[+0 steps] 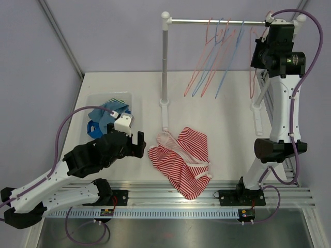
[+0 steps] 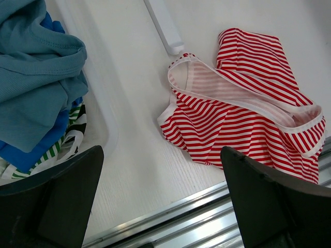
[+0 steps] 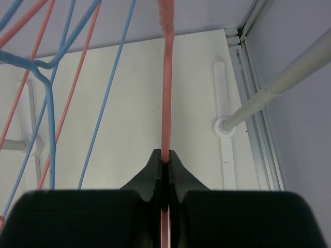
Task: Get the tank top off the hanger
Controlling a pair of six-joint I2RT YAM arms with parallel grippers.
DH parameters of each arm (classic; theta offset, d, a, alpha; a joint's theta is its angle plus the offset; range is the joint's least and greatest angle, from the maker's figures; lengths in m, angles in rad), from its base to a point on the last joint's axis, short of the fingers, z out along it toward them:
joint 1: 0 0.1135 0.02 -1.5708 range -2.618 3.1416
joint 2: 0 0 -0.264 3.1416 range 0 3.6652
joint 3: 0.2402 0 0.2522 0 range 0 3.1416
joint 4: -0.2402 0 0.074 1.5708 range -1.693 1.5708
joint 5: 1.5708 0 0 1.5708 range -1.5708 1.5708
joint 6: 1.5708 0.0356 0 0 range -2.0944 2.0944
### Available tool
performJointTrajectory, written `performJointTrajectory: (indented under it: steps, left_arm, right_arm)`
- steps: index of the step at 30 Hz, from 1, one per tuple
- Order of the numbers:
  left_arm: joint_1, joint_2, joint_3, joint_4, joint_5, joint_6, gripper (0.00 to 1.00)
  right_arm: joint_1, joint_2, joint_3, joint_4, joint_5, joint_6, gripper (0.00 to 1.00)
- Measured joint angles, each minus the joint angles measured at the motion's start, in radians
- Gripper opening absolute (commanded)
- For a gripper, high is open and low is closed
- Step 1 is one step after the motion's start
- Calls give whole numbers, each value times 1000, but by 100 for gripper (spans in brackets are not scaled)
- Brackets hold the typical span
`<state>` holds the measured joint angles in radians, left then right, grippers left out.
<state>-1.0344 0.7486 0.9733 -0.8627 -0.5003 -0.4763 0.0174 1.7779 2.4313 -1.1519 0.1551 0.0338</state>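
A red-and-white striped tank top lies crumpled on the white table near the front rail; it also shows in the left wrist view. It is off any hanger. My right gripper is raised at the rail's right end and is shut on a bare pink hanger, which hangs at the rail's right end. My left gripper is open and empty, well above the table just left of the tank top, its fingers apart.
A rack with a metal rail holds several bare pink and blue hangers. A clear bin of blue and green clothes stands at the left. The rack's base lies behind the tank top.
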Motion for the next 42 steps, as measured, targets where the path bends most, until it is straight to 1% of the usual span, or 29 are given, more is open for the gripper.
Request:
performJointTrajectory:
  steps: [4,8,10,11,12,13,14,15,16,17,18,19,22,26,29,32,35,37,39,42]
  left_arm:
    - [0,12,-1,6,8,0,99]
    - [-2,26,-2,23,24,0,99]
    - [-2,30,-6,43,37,0,99]
    - [-2,34,-10,54,45,-1,99]
    - [-2,40,-15,69,53,-2,99]
    - [-2,43,-19,79,60,-3,99]
    - [-2,54,-24,89,69,-5,99]
    - [-3,68,-28,103,79,-8,99]
    - [-5,80,-29,114,86,-11,99]
    - [-7,100,-31,127,95,-14,99]
    - [-13,121,-32,138,102,-16,99]
    - [-19,141,-32,149,107,-19,99]
    - [-43,194,-32,185,118,-25,99]
    - [-79,283,-32,238,123,-45,99]
    - [-125,374,-32,286,129,-62,99]
    - [-178,495,-24,341,139,-73,99]
    - [-217,631,11,373,161,-75,99]
    - [-235,718,44,399,174,-74,99]
    - [-246,802,81,425,181,-74,99]
    - [-250,897,120,460,181,-74,99]
  right_arm:
    - [-7,18,-49,2,-38,-2,0]
    - [-7,-14,-166,58,-52,-1,0]
    - [-7,-47,-219,92,-52,-1,4]
    - [-7,-62,-233,94,-52,-1,12]
    - [-7,-75,-239,90,-52,0,18]
    - [-7,-82,-240,85,-51,1,21]
    - [-7,-91,-240,84,-51,1,26]
    - [-7,-98,-239,84,-51,3,50]
    - [-7,-105,-238,83,-50,10,62]
    - [-7,-111,-235,79,-45,8,79]
    - [-7,-118,-233,76,-42,14,87]
    - [-7,-127,-233,73,-39,16,99]
    - [-7,-173,-238,65,-18,16,100]
    - [-7,-302,-275,69,10,23,99]
    - [-7,-462,-357,95,17,48,100]
    - [-7,-682,-507,156,3,88,99]
    - [-7,-896,-665,219,-66,129,99]
    - [-8,-999,-749,257,-149,156,100]
    - [-8,-1057,-827,295,-232,179,99]
    - [-8,-1101,-956,331,-352,209,99]
